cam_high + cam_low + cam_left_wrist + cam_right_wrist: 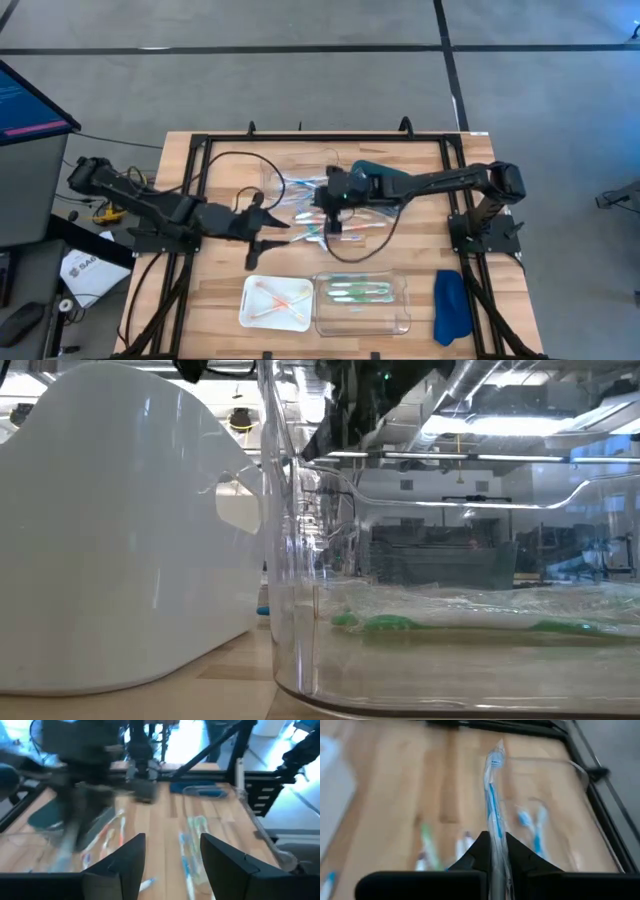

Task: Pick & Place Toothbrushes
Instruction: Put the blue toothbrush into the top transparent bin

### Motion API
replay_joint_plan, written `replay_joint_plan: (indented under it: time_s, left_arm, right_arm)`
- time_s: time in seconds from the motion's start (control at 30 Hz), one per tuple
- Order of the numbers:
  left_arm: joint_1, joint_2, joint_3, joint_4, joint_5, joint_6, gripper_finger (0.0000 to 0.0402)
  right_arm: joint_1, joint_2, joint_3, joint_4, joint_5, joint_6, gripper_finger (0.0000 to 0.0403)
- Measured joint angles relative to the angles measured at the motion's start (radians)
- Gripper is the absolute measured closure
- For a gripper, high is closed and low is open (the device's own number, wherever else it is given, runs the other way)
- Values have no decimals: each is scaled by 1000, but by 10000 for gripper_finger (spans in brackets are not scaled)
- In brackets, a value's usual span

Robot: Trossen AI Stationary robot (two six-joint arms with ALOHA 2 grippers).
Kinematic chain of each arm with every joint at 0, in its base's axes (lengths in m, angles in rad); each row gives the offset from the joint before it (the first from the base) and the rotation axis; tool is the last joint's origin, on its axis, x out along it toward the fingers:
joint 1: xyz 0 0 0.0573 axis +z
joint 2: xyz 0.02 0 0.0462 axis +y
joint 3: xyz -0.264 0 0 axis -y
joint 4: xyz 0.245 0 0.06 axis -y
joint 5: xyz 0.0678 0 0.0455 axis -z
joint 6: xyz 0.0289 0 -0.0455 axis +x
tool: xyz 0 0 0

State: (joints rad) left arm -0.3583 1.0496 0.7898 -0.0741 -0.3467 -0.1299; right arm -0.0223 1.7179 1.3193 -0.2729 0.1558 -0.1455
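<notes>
Right pincer [494, 851] clamps blue toothbrush [493, 795]

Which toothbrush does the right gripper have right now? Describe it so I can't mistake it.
Start at the wooden table and find the right gripper above the loose pile at its middle. The blue toothbrush is pinched between its shut fingers, in a clear wrapper. It alone is lifted off the wood; the others lie flat.
</notes>
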Motion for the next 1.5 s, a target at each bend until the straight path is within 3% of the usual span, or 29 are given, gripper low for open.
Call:
replay_joint_plan:
  time_s: [0.27,0.53,0.63,0.83,1.0,1.17,1.5]
  left_arm:
    - [-49,6,0,6,-31,3,227]
    - [-49,6,0,5,-31,20,230]
    - [-49,6,0,5,-31,27,231]
    - [-47,6,0,8,-31,29,229]
    - [-66,6,0,2,-31,29,233]
    - [-97,6,0,2,-31,23,233]
    - [-126,6,0,2,-31,21,237]
  right_arm:
    - [-139,5,0,4,-1,125,386]
    - [-170,7,23,20,-56,132,386]
    - [-160,58,92,-14,-59,124,386]
    - [-166,257,318,-263,-39,112,386]
    - [-181,375,426,-299,-20,121,385]
    - [-213,436,447,-307,-21,137,383]
    - [-250,432,444,-399,-44,154,373]
